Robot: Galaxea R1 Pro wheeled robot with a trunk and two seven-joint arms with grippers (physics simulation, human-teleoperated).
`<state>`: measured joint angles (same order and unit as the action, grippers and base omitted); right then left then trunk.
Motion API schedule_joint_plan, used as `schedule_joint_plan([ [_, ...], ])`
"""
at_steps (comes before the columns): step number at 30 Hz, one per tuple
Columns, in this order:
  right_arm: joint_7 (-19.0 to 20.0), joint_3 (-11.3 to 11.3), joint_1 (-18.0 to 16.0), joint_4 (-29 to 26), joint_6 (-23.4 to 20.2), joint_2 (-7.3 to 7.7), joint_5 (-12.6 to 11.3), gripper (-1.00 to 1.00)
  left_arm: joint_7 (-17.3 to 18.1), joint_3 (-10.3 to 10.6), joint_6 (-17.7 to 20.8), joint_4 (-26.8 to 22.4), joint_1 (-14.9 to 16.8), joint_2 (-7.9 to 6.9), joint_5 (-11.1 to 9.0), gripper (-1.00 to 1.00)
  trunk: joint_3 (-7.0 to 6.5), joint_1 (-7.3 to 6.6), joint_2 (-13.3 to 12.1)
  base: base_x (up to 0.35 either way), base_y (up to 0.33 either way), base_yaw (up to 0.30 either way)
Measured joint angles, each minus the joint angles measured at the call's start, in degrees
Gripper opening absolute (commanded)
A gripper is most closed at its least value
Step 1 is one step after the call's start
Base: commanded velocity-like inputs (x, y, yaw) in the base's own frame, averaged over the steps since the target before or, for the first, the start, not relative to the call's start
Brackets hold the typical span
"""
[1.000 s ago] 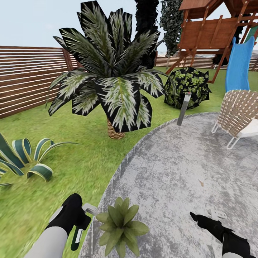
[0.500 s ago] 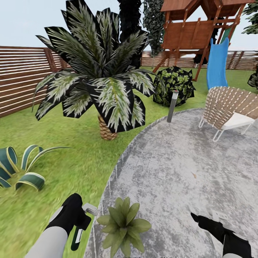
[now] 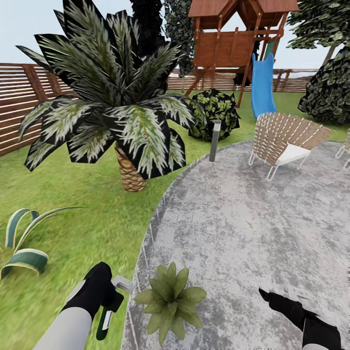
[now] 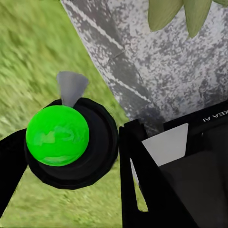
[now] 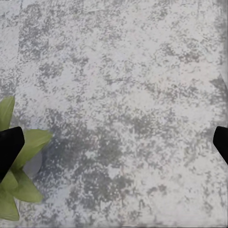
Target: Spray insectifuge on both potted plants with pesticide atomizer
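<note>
A round grey paved patch (image 3: 253, 228) is spread underfoot, bordered by green lawn (image 3: 73, 204) from 9 to 11 o'clock. At 6 o'clock, on the paving's edge, one potted plant (image 3: 170, 299) is seen, a low rosette of pointed dull-green leaves (no pot visible). Just beside it at 7 o'clock the left gripper (image 3: 111, 291) is clamped on the pesticide atomizer (image 3: 121, 283), whose whitish-grey head juts toward the rosette; in the left wrist view a green cap (image 4: 57, 135) in a black collar and a grey nozzle are shown between the fingers. At 5 o'clock the right gripper (image 3: 272, 297) is held over the paving, its fingertips (image 5: 9, 147) spread wide apart at the edges of the wrist view. Farther out, a striped agave (image 3: 24, 243) lies at 9 o'clock, the big palm (image 3: 114, 107) at 11, a woven chair (image 3: 284, 143) at 1, with a grey bollard lamp (image 3: 214, 141) between. Beyond, a wooden playset with blue slide (image 3: 261, 85) and the slatted fence (image 3: 19, 104) are seen. Compared with a second ago, the whole view has been swung rightward: the farther things have slid left in frame, and more trees are revealed at 2 o'clock.
</note>
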<state>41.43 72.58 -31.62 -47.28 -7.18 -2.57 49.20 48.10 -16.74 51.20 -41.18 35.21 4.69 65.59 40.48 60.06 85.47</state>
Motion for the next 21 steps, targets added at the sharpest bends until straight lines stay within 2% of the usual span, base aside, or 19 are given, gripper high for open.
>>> schedule_joint_plan([
  [9,-0.02,0.01,0.00,0.00,0.00,0.00,0.00,1.00,0.00,-0.02,0.01,-0.03,0.00,0.00,-0.02,-1.00,0.00,-0.02,0.00,0.093,0.313,-0.241],
  [15,-0.02,0.02,-0.01,0.01,0.00,-0.01,0.01,1.00,0.01,-0.02,0.02,-0.05,-0.01,-0.01,-0.01,-1.00,0.00,-0.02,0.00,0.137,0.292,-0.039],
  [21,0.00,0.03,-0.02,-0.03,-0.02,-0.02,0.01,1.00,0.01,0.00,-0.09,-0.03,-0.02,-0.02,-0.01,-1.00,0.00,0.00,0.00,0.028,0.044,-0.001],
])
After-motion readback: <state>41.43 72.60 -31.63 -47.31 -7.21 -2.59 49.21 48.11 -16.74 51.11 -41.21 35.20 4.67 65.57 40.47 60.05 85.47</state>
